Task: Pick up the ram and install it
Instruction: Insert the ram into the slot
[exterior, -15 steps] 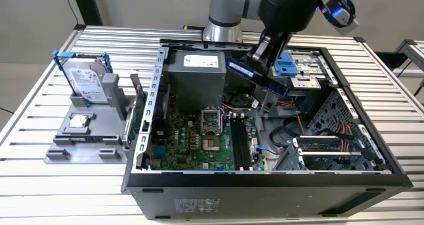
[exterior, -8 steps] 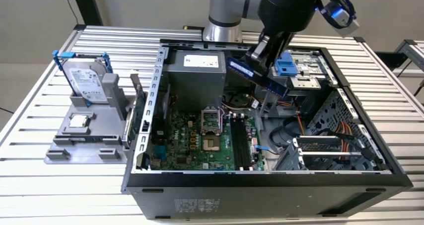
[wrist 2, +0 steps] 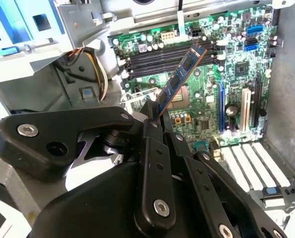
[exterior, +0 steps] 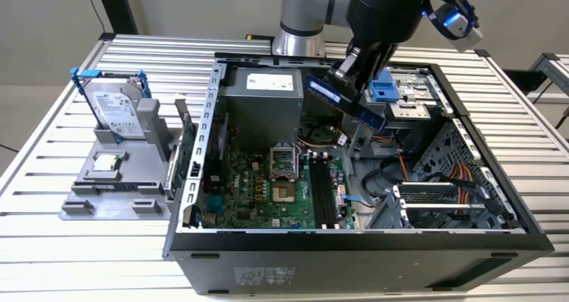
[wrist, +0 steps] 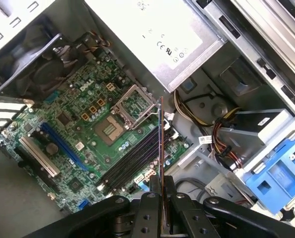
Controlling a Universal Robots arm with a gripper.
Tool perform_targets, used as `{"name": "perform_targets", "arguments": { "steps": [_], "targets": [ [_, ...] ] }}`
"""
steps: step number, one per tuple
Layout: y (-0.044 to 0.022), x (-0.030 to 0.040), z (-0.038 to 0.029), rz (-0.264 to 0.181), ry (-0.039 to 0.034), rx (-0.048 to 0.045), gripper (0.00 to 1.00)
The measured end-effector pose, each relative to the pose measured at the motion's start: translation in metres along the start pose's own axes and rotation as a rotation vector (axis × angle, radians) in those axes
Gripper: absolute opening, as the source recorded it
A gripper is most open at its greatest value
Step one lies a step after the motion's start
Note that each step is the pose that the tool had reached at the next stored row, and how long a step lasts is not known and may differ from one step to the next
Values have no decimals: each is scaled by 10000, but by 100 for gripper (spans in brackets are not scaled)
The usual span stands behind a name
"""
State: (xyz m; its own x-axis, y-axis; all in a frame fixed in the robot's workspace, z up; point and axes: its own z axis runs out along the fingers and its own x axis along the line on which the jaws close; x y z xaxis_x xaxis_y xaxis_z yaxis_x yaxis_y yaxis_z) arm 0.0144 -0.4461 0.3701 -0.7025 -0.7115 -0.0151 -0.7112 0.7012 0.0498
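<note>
My gripper (exterior: 352,82) is shut on the ram (exterior: 345,103), a long dark blue stick held tilted in the air over the open computer case (exterior: 191,182). The stick hangs above the power supply's edge and the motherboard (exterior: 266,189). The black memory slots (exterior: 322,189) lie below it, nearer the case's front. In the second wrist view the ram (wrist 2: 183,73) rises slanted from the black fingers (wrist 2: 152,134) with the slots (wrist 2: 162,52) behind it. In the first wrist view the ram (wrist: 160,148) shows edge-on, over the slots (wrist: 132,161).
A hard drive in a blue frame (exterior: 116,109) and a small square processor chip (exterior: 106,162) sit on a grey stand at the exterior view's left. Inside the case are the power supply (exterior: 262,95), an open processor socket (exterior: 282,165), a blue drive bracket (exterior: 384,89) and loose cables (exterior: 449,182).
</note>
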Motion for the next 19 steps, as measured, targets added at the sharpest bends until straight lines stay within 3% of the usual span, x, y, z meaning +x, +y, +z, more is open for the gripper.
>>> {"name": "perform_targets", "arguments": {
  "steps": [19],
  "targets": [
    [-4, 4, 0, 1123, -56, 17, 0]
  ]
}}
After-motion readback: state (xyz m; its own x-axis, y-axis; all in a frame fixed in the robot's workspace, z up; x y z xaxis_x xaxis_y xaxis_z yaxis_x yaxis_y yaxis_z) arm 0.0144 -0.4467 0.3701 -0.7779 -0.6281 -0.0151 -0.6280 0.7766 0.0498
